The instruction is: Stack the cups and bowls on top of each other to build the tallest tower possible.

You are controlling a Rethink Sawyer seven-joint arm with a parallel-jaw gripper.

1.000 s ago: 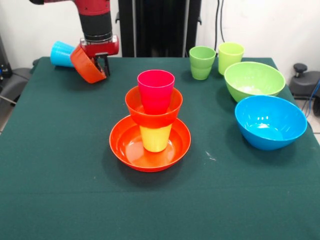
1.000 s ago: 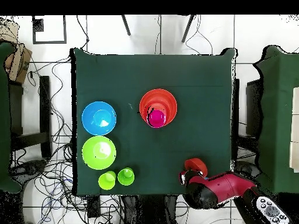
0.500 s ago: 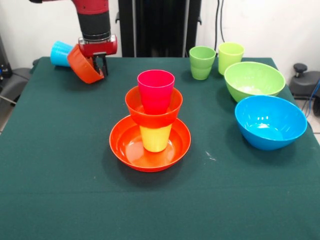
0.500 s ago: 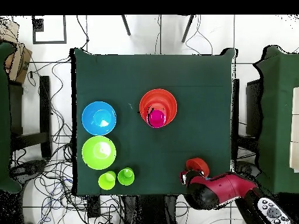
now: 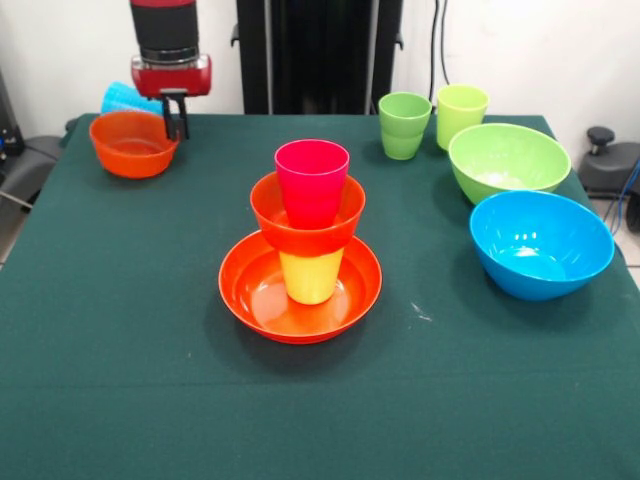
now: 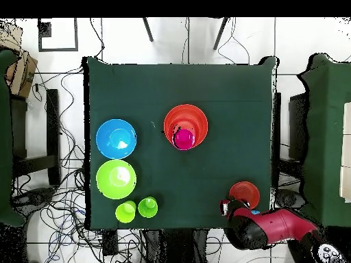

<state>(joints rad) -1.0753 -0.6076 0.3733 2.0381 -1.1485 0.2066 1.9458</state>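
Gripping rim of small glossy orange plastic bowl (image 5: 134, 143) at frame's upper left, black claw (image 5: 176, 112) was clenched on it. Tower (image 5: 307, 235) stood mid-frame. Advice: keep bowl level, centre over pink plastic cup (image 5: 312, 181) before release.

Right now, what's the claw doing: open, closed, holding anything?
Claw: fingers at the rim of the small orange bowl, which sits upright on the table; open or closed cannot be told.
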